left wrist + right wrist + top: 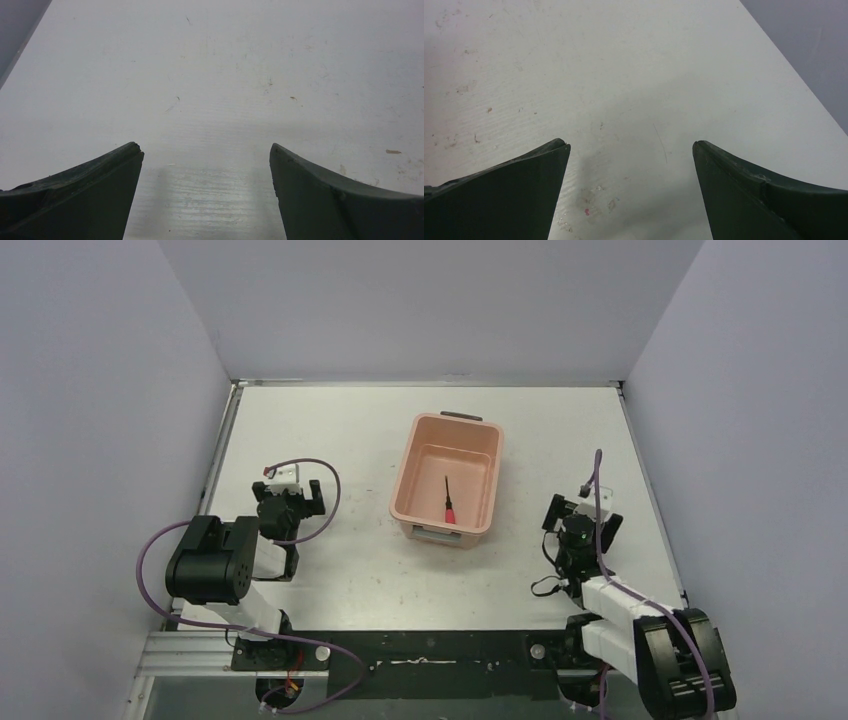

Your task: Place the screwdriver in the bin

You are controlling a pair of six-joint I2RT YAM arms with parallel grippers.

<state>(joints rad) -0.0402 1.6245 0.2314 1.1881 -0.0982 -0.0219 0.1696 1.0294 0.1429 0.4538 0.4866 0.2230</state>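
The salmon-pink bin (422, 445) stands in the middle of the table, its dark handle at the far end and a grey one on the near wall. The screwdriver (448, 501), red handle nearest me and thin dark shaft pointing away, lies on the bin's floor. My left gripper (290, 492) is open and empty, low over the table well left of the bin; in the left wrist view (206, 150) only bare table lies between its fingers. My right gripper (583, 512) is open and empty, right of the bin; the right wrist view (630, 147) shows bare table.
The white table (330, 430) is walled by grey panels at the back and both sides. In the right wrist view the table's right edge (794, 75) meets the grey wall. Purple cables loop beside both arms.
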